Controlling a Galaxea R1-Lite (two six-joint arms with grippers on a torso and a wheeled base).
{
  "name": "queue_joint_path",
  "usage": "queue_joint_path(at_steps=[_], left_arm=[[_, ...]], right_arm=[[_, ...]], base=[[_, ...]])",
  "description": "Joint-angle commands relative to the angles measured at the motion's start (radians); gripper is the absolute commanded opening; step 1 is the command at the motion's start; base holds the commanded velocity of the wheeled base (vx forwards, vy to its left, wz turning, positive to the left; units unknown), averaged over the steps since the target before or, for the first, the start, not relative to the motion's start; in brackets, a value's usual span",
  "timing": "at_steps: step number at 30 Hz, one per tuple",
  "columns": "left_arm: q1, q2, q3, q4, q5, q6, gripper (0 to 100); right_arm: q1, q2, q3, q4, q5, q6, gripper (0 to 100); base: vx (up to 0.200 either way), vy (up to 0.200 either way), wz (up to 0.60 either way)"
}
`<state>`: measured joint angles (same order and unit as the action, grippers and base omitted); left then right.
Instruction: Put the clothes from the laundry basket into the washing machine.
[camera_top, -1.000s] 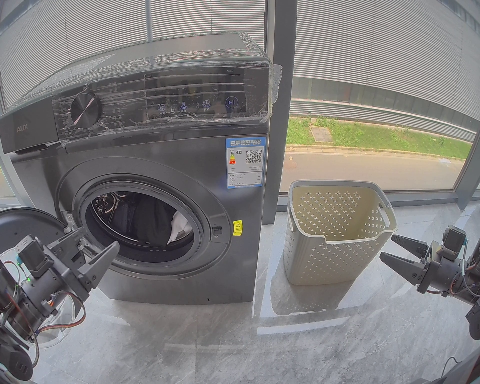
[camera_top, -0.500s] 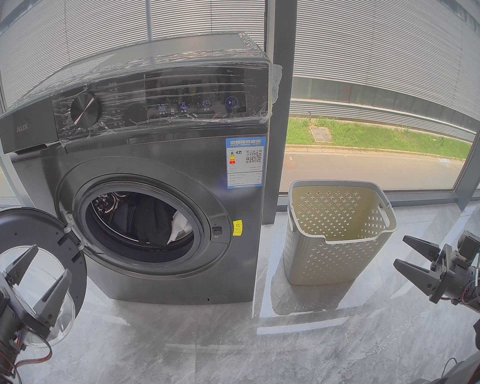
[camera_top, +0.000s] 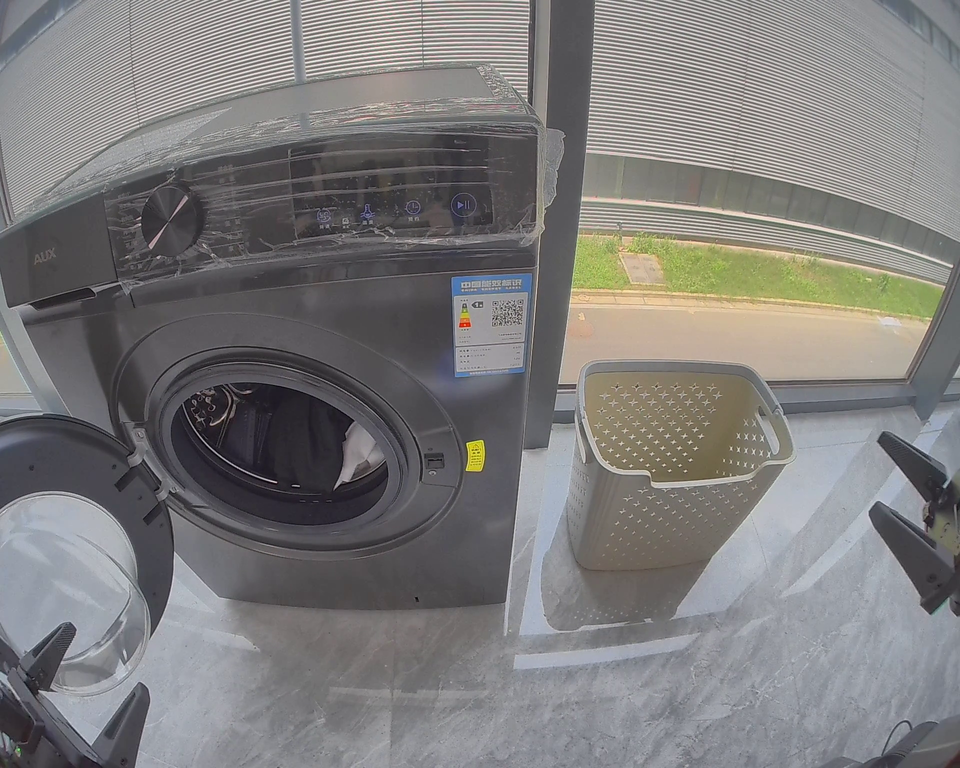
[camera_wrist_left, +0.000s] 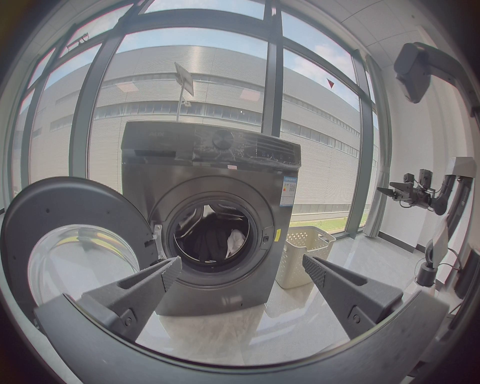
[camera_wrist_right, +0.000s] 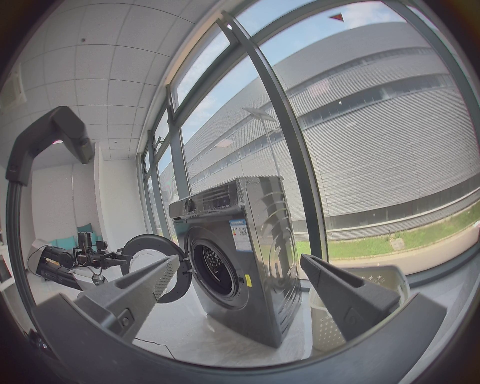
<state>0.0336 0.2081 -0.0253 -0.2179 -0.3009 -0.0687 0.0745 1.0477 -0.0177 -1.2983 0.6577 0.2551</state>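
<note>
The grey washing machine stands at the left with its round door swung open. Dark and white clothes lie inside the drum. The cream laundry basket stands on the floor to the machine's right, and I see nothing in it. My left gripper is open and low at the bottom left, below the door. My right gripper is open at the right edge, apart from the basket. The left wrist view shows its gripper open, facing the drum and the clothes.
Grey marble floor stretches in front of the machine and the basket. Tall windows and a dark pillar stand behind them. The open door juts out on the machine's left side.
Both arms have drawn back. The left gripper dropped from the drum opening to the bottom left corner. The right gripper slid toward the right edge, away from the basket. Both stayed open.
</note>
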Motion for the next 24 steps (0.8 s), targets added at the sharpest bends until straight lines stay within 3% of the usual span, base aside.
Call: queue_joint_path(at_steps=[1,4,7,8,9,11,13,15,16,17,20,21,24], left_arm=[[0.009,-0.136,0.025,-0.012,0.031,0.009,100],[0.008,-0.136,0.025,0.002,0.04,0.009,100],[0.009,-0.136,0.025,0.003,0.043,0.001,100],[0.009,-0.136,0.025,0.003,0.043,0.001,100],[0.008,-0.136,0.025,0.011,0.045,0.001,100],[0.008,-0.138,0.025,0.015,0.046,0.001,100],[0.008,-0.138,0.025,0.032,0.052,0.003,100],[0.008,-0.138,0.025,0.061,0.071,0.003,100],[0.008,-0.138,0.025,0.072,0.08,0.003,100],[0.008,-0.138,0.025,0.094,0.106,0.003,100],[0.008,-0.136,0.025,0.141,0.144,0.003,100],[0.008,-0.136,0.025,0.146,0.147,0.001,100],[0.008,-0.136,0.025,0.146,0.151,0.004,100]], right_arm=[[-0.094,-0.436,0.018,0.26,0.033,-0.013,100],[-0.11,-0.669,0.018,0.556,0.079,-0.013,100],[-0.111,-0.983,0.001,0.978,0.111,-0.014,100],[-0.111,-0.983,0.001,0.978,0.111,-0.014,100],[-0.085,-1.025,-0.034,1.12,0.103,-0.057,100],[-0.076,-1.038,-0.042,1.159,0.099,-0.063,100],[-0.076,-1.042,-0.041,1.258,-0.001,-0.091,100],[-0.074,-1.045,-0.033,1.36,-0.201,-0.171,100],[-0.076,-1.042,-0.039,1.383,-0.247,-0.192,100],[-0.076,-1.037,-0.053,1.403,-0.322,-0.209,100],[-0.079,-1.032,-0.056,1.41,-0.428,-0.224,100],[-0.078,-1.038,-0.058,1.412,-0.504,-0.231,100],[-0.076,-1.042,-0.056,1.41,-0.645,-0.232,100]], base=[[0.0,0.0,0.0],[0.0,0.0,0.0],[0.0,0.0,0.0],[0.0,0.0,0.0],[0.0,0.0,0.0],[0.0,0.0,0.0],[0.0,0.0,0.0],[0.0,0.0,0.0],[0.0,0.0,0.0],[0.0,0.0,0.0],[0.0,0.0,0.0],[0.0,0.0,0.0],[0.0,0.0,0.0]])
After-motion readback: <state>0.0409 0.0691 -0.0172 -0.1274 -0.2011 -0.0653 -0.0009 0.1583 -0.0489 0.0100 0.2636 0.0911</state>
